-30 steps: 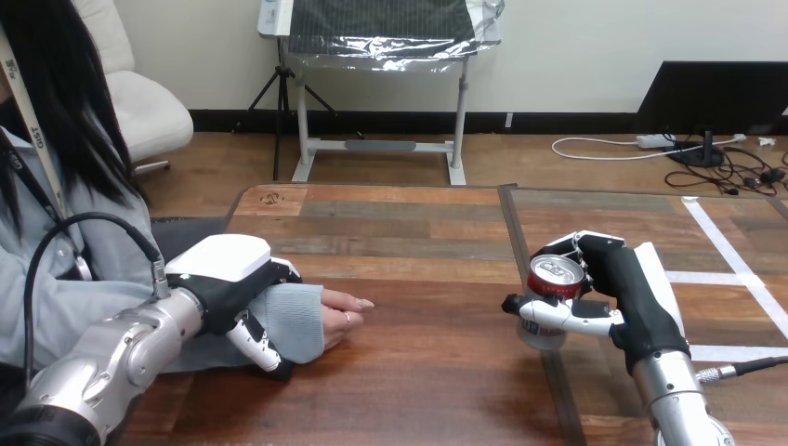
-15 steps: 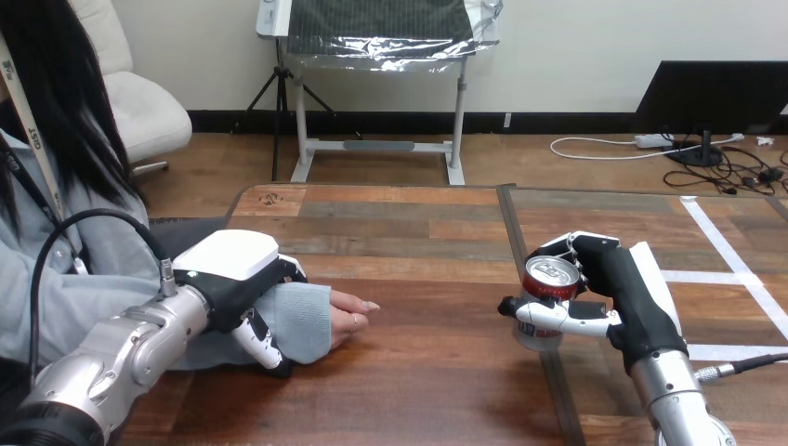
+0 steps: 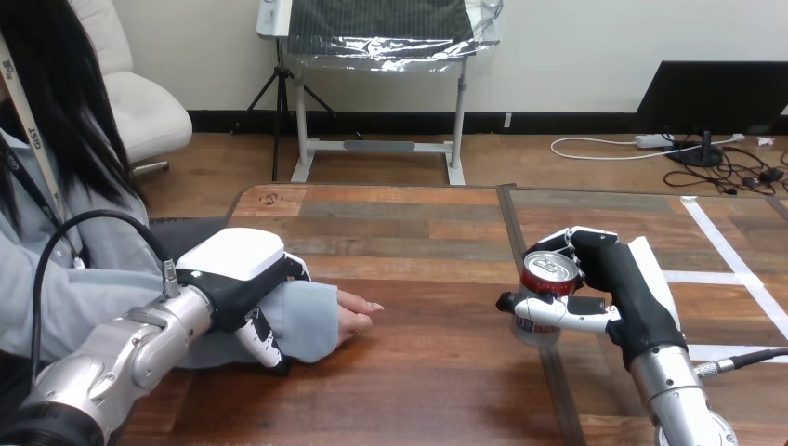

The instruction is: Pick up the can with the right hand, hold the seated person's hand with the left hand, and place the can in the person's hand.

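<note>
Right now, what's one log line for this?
left hand: curled round person's wrist | right hand: gripping can, upright | person's hand: on table, apart from can | handover: not yet

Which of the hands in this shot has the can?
The robot's right hand, at the view's right, is curled round the can. The left hand instead grips the person's wrist, and the person's hand lies empty.
</note>
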Motion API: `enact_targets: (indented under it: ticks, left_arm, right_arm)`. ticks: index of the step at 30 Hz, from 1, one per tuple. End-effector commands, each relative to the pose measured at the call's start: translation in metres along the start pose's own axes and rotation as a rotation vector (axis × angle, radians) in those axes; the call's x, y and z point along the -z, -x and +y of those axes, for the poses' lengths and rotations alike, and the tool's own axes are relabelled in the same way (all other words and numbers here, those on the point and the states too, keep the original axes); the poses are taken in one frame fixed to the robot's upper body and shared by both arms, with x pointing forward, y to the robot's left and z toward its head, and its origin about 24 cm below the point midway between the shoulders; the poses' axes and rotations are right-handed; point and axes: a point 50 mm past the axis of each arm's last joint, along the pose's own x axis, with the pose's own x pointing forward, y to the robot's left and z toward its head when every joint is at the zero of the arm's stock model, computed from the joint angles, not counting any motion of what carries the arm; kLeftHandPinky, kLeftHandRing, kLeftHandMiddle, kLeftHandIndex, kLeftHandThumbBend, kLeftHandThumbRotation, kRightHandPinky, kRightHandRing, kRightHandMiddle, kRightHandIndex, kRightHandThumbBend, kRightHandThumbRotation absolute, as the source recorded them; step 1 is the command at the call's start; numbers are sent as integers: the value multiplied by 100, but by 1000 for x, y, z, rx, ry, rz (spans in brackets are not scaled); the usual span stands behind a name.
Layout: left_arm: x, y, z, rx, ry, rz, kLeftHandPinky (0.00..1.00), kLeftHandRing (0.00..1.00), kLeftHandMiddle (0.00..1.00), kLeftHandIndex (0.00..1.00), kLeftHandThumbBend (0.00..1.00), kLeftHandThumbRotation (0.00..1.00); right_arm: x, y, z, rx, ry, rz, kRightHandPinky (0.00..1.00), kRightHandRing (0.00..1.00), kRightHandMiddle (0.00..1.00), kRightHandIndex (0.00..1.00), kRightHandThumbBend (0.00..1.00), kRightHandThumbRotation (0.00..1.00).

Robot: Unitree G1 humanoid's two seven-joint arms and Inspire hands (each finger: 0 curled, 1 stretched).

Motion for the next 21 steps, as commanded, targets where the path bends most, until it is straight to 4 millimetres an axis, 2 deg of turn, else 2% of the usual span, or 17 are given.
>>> enact_targets:
  ticks: [1,21]
  left_arm:
    - [-2,-3,5,-16,-15,-15,45,51,57,63,97,5]
    - [-6,-1,8,-48,14,-45,39,43,49,54,91,0]
  right_arm:
    - [-25,-16,-13,47,-7,-113,36,40,46,48,81,0]
    - [-29,-18,-12,34,2,-132,35,40,46,48,82,0]
